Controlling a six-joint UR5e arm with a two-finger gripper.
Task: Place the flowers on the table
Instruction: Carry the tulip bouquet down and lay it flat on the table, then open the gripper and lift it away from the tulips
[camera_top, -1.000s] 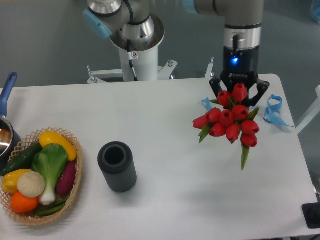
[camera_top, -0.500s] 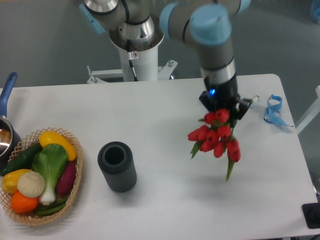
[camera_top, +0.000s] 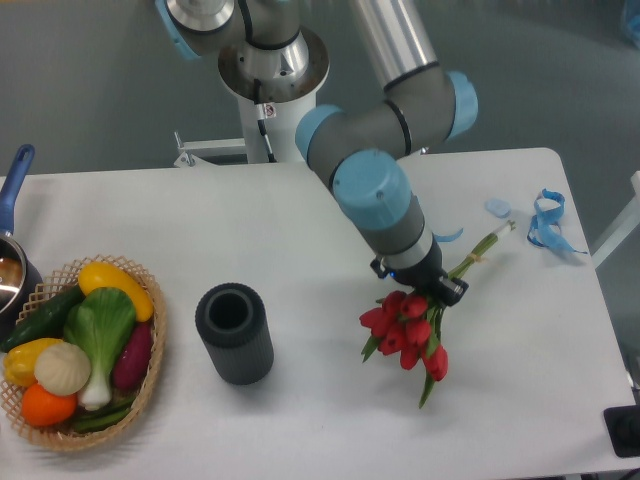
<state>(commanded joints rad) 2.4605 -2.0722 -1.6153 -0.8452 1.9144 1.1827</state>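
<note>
The flowers (camera_top: 405, 328), red tulips with green leaves, hang tilted over the right half of the white table (camera_top: 300, 230). Their blooms point down and left, and the stems (camera_top: 488, 243) stick out to the upper right. My gripper (camera_top: 428, 291) is shut on the flowers just above the blooms, with the forearm slanting down from the upper left. The fingers can be seen. Whether the blooms touch the table cannot be told.
A dark grey ribbed cylinder (camera_top: 235, 333) stands left of the flowers. A wicker basket of vegetables (camera_top: 80, 350) sits at the front left, a pot with a blue handle (camera_top: 12, 200) behind it. A blue ribbon (camera_top: 545, 222) lies at the right edge.
The arm has swung forward and left and tipped over. The flowers went from hanging blooms to the front near the back right to low and slanted, stems now pointing up and right.
</note>
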